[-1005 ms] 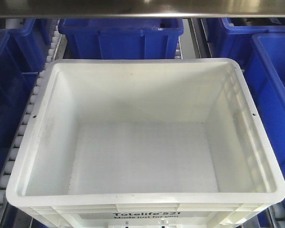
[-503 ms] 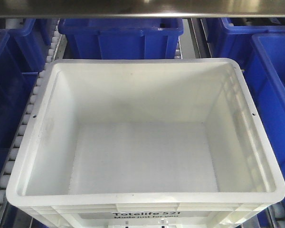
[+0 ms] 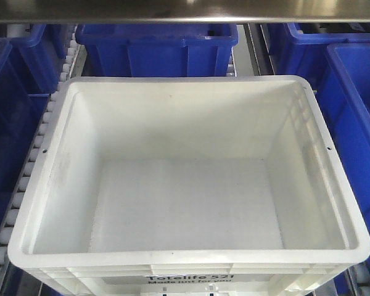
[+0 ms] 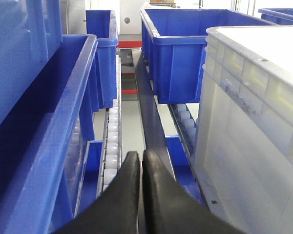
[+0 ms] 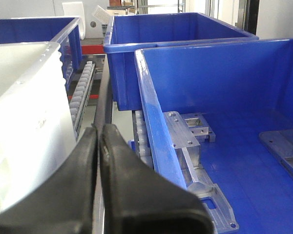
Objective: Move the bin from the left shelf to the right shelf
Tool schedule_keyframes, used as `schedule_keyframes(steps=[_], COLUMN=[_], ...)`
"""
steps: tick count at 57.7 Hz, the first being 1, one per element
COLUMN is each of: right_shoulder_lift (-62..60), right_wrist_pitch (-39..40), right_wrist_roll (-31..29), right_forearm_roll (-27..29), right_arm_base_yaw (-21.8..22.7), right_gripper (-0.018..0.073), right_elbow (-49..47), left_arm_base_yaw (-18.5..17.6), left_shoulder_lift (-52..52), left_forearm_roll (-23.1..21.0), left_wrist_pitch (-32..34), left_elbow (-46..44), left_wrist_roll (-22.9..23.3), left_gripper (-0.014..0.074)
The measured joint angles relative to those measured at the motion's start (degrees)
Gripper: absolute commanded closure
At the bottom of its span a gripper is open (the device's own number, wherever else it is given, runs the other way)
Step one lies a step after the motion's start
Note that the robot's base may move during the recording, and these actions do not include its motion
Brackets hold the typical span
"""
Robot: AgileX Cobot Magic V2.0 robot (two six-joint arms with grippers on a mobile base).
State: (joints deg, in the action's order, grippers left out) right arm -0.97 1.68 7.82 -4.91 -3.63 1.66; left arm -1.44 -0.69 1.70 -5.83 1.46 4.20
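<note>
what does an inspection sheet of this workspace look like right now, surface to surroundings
surface: roller lanes run between steel rails; a steel crossbar spans the top of the front view.
job's things: white bin sits on the rollers, empty, print on its near wall.
clutter: blue bins on both sides and behind; the blue bin right of it holds metal brackets.
grippers: left gripper shut, in the gap left of the white bin; right gripper shut, in the gap on its right. Neither is seen touching it.
cables: nothing seen.
surroundings: more blue bins further back, pale wall behind.
</note>
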Motion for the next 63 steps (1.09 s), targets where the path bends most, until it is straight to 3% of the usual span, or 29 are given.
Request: schedule_keyframes(steps=[63], right_shoulder_lift=[0.0], right_wrist_pitch=[0.0], right_wrist_roll=[0.0], right_forearm_roll=[-1.1], right_arm_base_yaw=[0.0], right_gripper=[0.0567], right_elbow=[0.0], left_arm_base_yaw=[0.0], left_shoulder_lift=[0.0], left_forearm_roll=[0.0], left_wrist_pitch=[0.0], left_elbow=[0.0], left_wrist_roll=[0.0], left_gripper=[0.0603])
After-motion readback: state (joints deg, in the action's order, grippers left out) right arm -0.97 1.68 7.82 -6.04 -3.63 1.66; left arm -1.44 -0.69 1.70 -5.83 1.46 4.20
